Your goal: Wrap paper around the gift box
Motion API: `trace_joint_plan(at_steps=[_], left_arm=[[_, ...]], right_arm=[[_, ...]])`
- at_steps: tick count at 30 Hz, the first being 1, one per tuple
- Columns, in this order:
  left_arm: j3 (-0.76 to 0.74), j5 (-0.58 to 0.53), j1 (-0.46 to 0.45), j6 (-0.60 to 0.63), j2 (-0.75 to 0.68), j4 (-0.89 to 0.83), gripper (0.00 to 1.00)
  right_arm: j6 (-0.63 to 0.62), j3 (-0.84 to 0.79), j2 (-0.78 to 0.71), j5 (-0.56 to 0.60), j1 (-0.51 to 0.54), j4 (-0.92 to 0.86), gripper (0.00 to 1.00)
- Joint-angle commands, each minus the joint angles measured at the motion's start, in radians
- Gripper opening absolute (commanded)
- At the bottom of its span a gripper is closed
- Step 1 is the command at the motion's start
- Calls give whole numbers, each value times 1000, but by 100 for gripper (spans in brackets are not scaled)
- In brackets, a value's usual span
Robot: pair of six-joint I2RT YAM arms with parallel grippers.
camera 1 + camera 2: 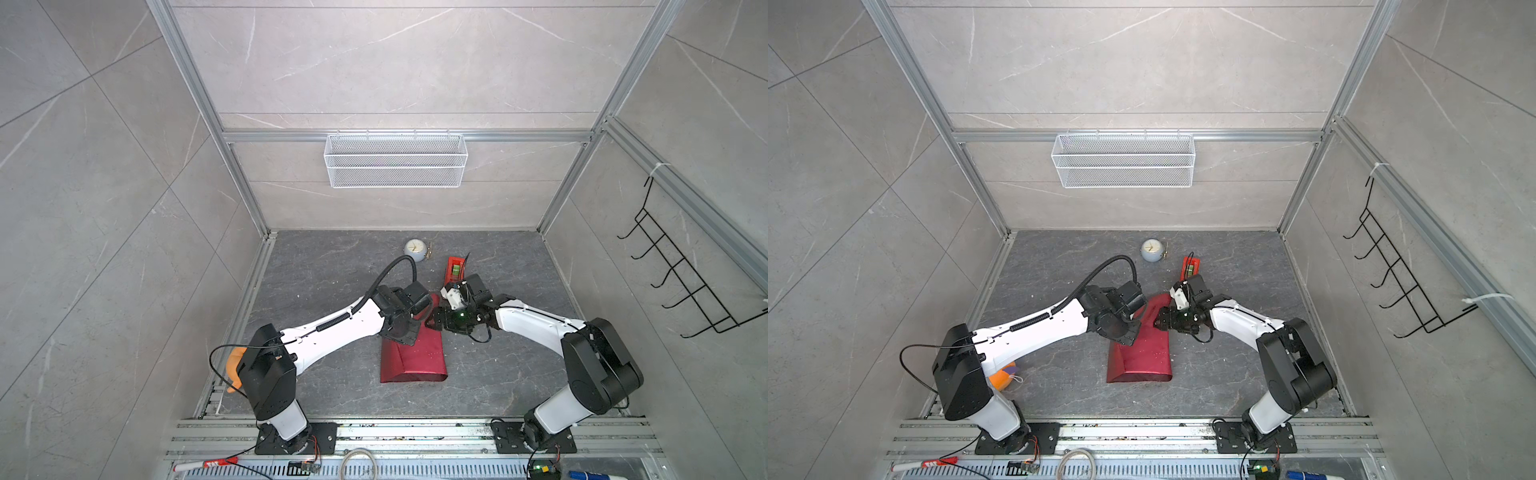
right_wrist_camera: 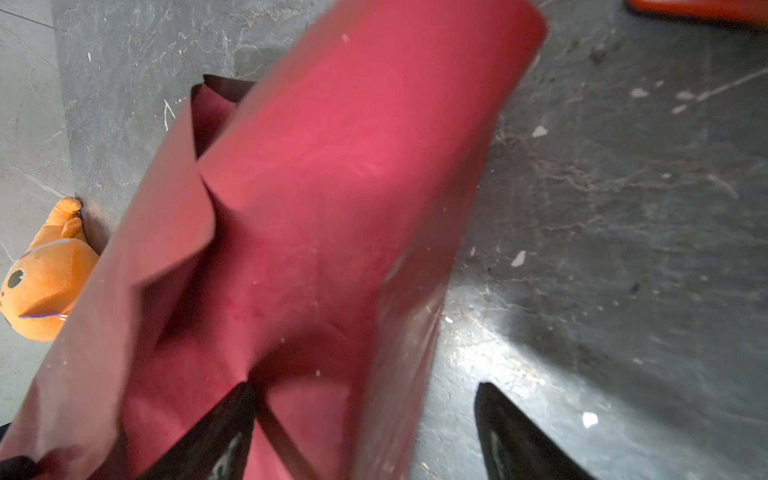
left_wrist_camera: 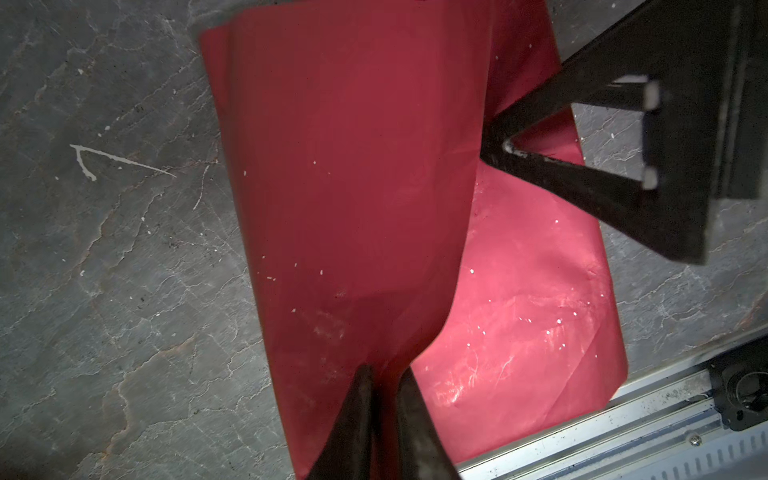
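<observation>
The paper (image 1: 419, 357), pinched in the narrow left claw (image 3: 388, 370), should be pulled taut before being pressed flat by the wide-open right claw (image 2: 365, 384).

Both top views look steeply down over the whole table (image 1: 316, 266) from its near edge; wrist cameras sit close over the paper (image 3: 353, 166), common to all.

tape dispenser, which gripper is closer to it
Right. The right gripper is open at the far end of the paper, just short of the tape dispenser. The left gripper pinches a flap of it farther off, to the left in both top views.
</observation>
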Motion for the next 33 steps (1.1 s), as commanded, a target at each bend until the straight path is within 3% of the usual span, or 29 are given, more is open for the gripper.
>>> trace_joint_plan(at_steps=[1, 33], left_arm=[[43, -26, -11, -35, 23, -23, 14], [35, -3, -22, -195, 107, 209, 12]], right_arm=[[-14, -30, 58, 106, 18, -92, 84], [14, -59, 41, 102, 21, -67, 84]])
